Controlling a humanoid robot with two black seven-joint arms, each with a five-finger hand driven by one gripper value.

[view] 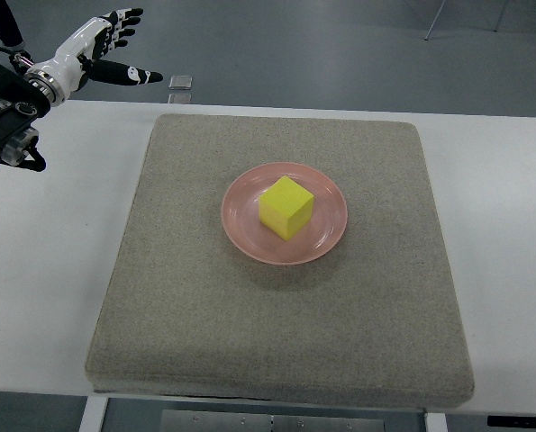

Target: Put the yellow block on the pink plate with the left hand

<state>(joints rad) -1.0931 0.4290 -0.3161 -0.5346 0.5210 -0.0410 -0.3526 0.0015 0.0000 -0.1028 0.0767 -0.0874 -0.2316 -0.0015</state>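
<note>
A yellow block point(286, 208) sits in the middle of a pink plate point(240, 219), which lies on a grey mat near its centre. My left hand point(114, 47) is raised at the far upper left, well away from the plate, beyond the table's back edge. Its white and black fingers point(134, 76) are spread and hold nothing. The right arm does not show.
The grey mat point(186, 306) covers most of the white table point(42, 270). A small square grey object point(180, 83) lies on the floor past the table's back edge. Chair legs point(439, 22) show at the top right.
</note>
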